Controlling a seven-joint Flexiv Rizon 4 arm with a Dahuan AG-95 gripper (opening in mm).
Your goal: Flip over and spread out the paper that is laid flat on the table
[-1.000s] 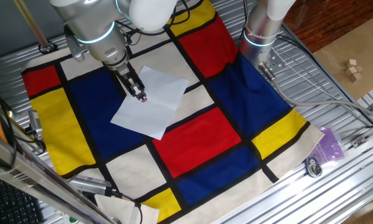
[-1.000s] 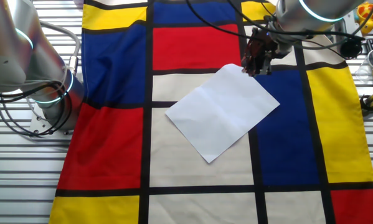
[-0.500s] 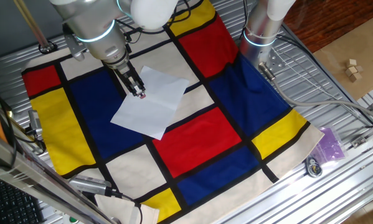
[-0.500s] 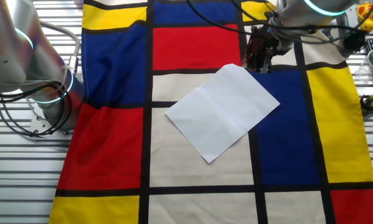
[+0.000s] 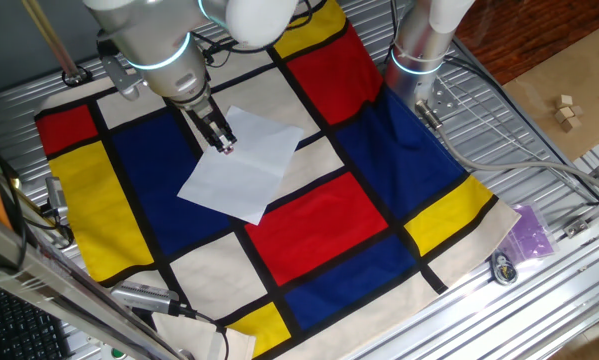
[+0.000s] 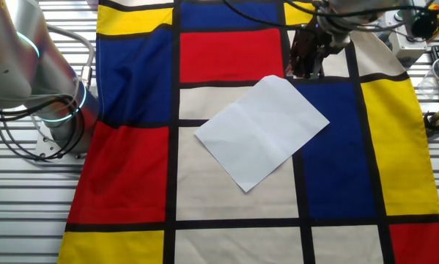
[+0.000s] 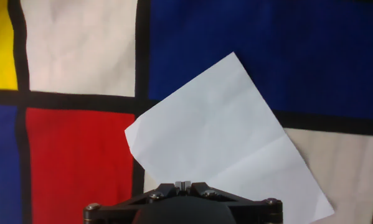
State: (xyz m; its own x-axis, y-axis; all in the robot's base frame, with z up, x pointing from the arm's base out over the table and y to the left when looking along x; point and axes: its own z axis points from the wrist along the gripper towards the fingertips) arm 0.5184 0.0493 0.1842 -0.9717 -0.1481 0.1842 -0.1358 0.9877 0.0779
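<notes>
The paper (image 5: 244,165) is a white creased sheet lying flat on the cloth of the table (image 5: 359,260), across blue, cream and red blocks. It also shows in the other fixed view (image 6: 262,132) and in the hand view (image 7: 223,143). My gripper (image 5: 225,147) hangs above the paper's edge near one corner, fingers together and holding nothing. In the other fixed view the gripper (image 6: 305,72) is just past the paper's upper corner. In the hand view the fingertips (image 7: 182,184) meet above the sheet.
A second arm's base (image 5: 419,50) stands at the cloth's far edge and also shows in the other fixed view (image 6: 54,88). A purple bag (image 5: 532,232), a metal disc (image 5: 504,268) and small wooden blocks (image 5: 567,110) lie beyond the cloth. Cables run along the ribbed metal.
My gripper has risen a little. The paper has not moved.
</notes>
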